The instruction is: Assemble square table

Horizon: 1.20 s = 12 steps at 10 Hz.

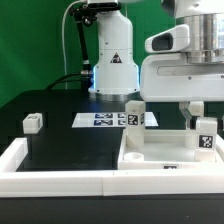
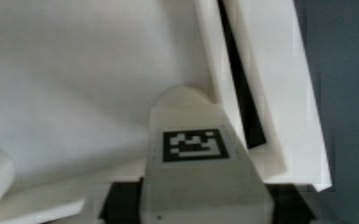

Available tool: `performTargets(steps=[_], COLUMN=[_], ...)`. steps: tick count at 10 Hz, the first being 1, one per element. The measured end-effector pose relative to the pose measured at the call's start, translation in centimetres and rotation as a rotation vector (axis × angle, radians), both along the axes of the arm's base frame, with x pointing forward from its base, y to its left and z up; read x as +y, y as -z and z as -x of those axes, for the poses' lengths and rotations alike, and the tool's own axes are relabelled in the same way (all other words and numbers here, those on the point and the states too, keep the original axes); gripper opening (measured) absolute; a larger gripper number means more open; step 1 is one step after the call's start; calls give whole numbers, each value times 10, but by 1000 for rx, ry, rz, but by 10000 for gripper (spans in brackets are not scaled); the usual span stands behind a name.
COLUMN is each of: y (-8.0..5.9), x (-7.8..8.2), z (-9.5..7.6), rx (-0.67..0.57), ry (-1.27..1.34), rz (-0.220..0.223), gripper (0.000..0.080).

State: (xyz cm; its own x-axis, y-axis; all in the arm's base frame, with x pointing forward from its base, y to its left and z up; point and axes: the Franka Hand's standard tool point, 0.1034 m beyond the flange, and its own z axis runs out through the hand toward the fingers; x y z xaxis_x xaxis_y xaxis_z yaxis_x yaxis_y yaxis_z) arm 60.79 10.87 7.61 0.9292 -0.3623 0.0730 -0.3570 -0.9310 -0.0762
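The gripper was seen descended at the slab's three-o'clock edge; its jaws were clamped. A tagged leg stood at ten o'clock, another well apart at three. A skewed grip was judged liable to tilt or drag the slab.

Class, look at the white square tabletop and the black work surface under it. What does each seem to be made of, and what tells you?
Tabletop: probably moulded or printed plastic, matte white; thick, even edges with raised corners and no grain.
Work surface: looks like dull black cloth or mat; no glare, though the pictures leave the material open.
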Motion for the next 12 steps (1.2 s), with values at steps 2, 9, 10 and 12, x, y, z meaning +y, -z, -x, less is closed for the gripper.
performTargets(steps=[2,9,10,12], y=[0,0,0,-5], x=[-2,-16,-16,-15], z=[0,2,2,1], rx=[1,-6,-6,-14], ry=[22,301,301,251], rz=[0,21,21,20], gripper=[296,313,313,614])
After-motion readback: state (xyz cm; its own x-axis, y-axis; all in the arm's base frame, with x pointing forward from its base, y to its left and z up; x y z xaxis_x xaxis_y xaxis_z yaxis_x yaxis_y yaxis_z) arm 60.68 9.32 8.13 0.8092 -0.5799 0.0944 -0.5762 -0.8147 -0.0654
